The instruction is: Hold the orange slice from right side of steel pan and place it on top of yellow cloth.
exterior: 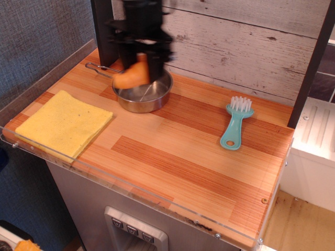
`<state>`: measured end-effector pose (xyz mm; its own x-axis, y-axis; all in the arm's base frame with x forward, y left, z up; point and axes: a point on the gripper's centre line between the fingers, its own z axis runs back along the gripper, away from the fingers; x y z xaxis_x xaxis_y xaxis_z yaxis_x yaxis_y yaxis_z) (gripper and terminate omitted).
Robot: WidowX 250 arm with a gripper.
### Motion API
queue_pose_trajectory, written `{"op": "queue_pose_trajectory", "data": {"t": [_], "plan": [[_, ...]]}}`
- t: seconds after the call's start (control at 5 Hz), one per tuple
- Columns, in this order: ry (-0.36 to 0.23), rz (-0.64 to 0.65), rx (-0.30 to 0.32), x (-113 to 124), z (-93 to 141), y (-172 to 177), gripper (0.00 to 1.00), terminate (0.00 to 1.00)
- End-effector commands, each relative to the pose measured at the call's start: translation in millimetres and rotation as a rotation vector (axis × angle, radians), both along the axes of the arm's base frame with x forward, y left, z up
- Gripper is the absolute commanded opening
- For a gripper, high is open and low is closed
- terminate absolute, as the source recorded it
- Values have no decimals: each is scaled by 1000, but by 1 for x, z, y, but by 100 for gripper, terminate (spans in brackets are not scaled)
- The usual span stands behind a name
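Note:
My gripper (137, 65), black and motion-blurred, is shut on the orange slice (132, 74) and holds it in the air above the steel pan (142, 93). The slice hangs over the pan's left part. The pan sits at the back of the wooden counter, its wire handle pointing back left. The yellow cloth (63, 123) lies flat at the counter's front left, apart from the pan and the gripper.
A teal brush (235, 124) with white bristles lies on the right of the counter (172, 157). A clear acrylic lip runs along the front and left edges. A dark post stands behind the pan, and a white plank wall closes the back.

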<state>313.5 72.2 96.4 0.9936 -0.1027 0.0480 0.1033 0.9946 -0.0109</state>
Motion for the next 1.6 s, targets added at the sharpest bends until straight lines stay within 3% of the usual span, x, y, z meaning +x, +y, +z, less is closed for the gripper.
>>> {"op": "queue_pose_trajectory", "data": {"t": [0.0, 0.6, 1.0, 1.4], "plan": [[54, 48, 103, -43, -15, 67, 0, 0], [70, 47, 167, -60, -55, 81, 0, 0], [54, 70, 180, -60, -48, 94, 0, 0], [88, 98, 163, -60, -54, 97, 0, 0]]}}
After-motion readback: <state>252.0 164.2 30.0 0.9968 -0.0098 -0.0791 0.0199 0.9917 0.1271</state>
